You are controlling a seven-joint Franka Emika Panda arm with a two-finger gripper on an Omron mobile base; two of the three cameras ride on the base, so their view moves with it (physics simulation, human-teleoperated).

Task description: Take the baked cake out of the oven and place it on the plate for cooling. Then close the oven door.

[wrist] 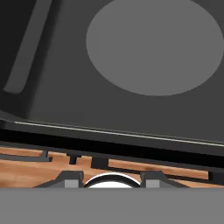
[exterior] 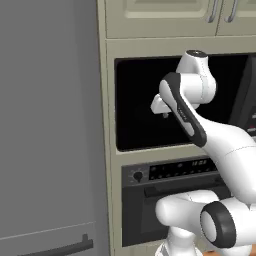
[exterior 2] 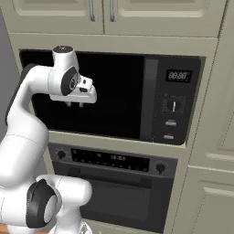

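The oven (exterior: 170, 169) (exterior 2: 109, 160) is the black built-in unit under the microwave, with a control strip, two round knobs and a display. Its oven door (exterior: 142, 215) (exterior 2: 125, 201) stands upright and shut below the bar handle (exterior 2: 107, 177). My gripper (exterior: 165, 115) (exterior 2: 75, 104) hangs in front of the microwave, well above the oven, pointing down. Its fingertips (wrist: 72, 177) are apart with nothing between them. The hand view looks down on a dark flat surface with a pale grey round patch (wrist: 155, 43). The cake and the plate are out of view.
The large black microwave (exterior: 135, 110) (exterior 2: 119, 91) fills the niche behind my hand, with its control panel (exterior 2: 176, 105) on the right. A tall grey fridge (exterior: 50, 125) stands to the left. Cream cabinets (exterior 2: 55, 16) run above and to the right (exterior 2: 212, 146). Wood-coloured floor (wrist: 26, 177) lies below.
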